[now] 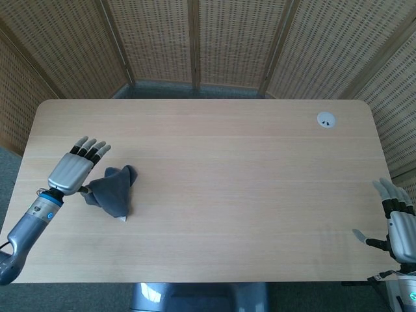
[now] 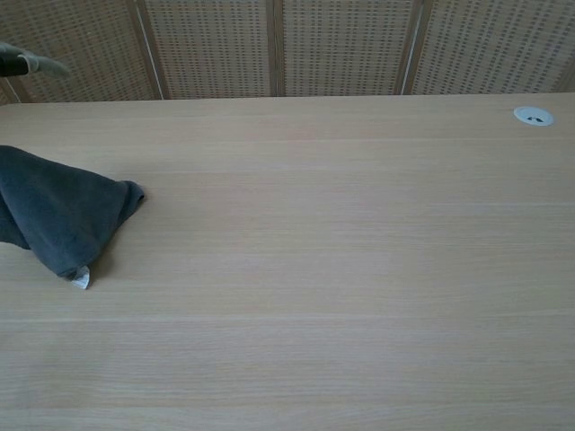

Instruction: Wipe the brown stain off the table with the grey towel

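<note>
The grey towel (image 1: 113, 193) lies crumpled at the counter's (image 1: 247, 182) left side. My left hand (image 1: 71, 170) hovers beside it, empty, fingers spread. My right hand (image 1: 398, 224) is splayed, holding nothing, at lower right.

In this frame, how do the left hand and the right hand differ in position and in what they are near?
The left hand is over the table's left part with fingers extended, right beside the crumpled grey towel; whether it touches the towel is unclear. The right hand sits off the table's right edge, near nothing. The left hand points away from the robot across the wood; the right hand is held level, pointing forward. Both have fingers apart and grip nothing.
</note>
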Available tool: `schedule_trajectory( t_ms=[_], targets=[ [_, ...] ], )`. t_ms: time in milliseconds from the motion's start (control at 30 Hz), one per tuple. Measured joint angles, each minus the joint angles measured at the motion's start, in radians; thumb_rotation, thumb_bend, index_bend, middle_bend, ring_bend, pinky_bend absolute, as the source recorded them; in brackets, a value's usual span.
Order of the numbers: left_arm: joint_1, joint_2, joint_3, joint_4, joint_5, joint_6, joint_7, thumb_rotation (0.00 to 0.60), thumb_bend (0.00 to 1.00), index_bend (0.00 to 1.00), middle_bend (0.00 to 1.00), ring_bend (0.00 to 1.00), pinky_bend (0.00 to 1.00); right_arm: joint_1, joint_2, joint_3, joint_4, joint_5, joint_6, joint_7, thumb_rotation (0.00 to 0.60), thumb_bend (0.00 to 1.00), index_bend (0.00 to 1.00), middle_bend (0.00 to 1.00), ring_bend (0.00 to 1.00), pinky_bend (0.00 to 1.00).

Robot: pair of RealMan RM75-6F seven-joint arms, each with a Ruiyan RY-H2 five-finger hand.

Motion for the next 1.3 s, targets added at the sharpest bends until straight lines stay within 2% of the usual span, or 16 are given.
schedule_trajectory(
  t_ms=[167,300,467,700,933,1300],
  targets=[
    [0.008,0.042,0.031,-0.042,-0.078,-0.101,0.137,0.600,0.00,0.00,0.00,0.00,0.00,0.000,-0.001,-0.001,-0.002,-0.002,0.002,-0.004,0.600,0.00,0.00,0.00,0.00,0.00],
    [0.013,0.049,0.051,-0.051,-0.118,-0.163,0.174,0.600,0.00,0.00,0.00,0.00,0.00,0.000,-0.003,-0.001,-0.002,-0.001,0.003,-0.009,0.600,0.00,0.00,0.00,0.00,0.00],
    [0.020,0.060,0.057,-0.060,-0.086,-0.179,0.069,0.600,0.00,0.00,0.00,0.00,0.00,0.001,-0.005,0.001,0.000,0.005,0.002,-0.013,0.600,0.00,0.00,0.00,0.00,0.00],
    [0.029,0.101,0.076,-0.096,0.043,-0.174,-0.081,0.600,0.00,0.00,0.00,0.00,0.00,0.001,-0.008,0.001,0.000,0.005,0.002,-0.018,0.600,0.00,0.00,0.00,0.00,0.00],
    [0.047,0.116,0.075,-0.134,0.108,-0.100,-0.080,0.600,0.00,0.00,0.00,0.00,0.00,-0.001,-0.003,0.001,-0.002,0.003,0.006,-0.009,0.600,0.00,0.00,0.00,0.00,0.00],
    [0.141,0.070,0.027,-0.090,0.076,0.085,-0.077,0.600,0.00,0.00,0.00,0.00,0.00,0.000,-0.001,0.004,0.003,0.008,0.004,-0.006,0.600,0.00,0.00,0.00,0.00,0.00]
  ],
)
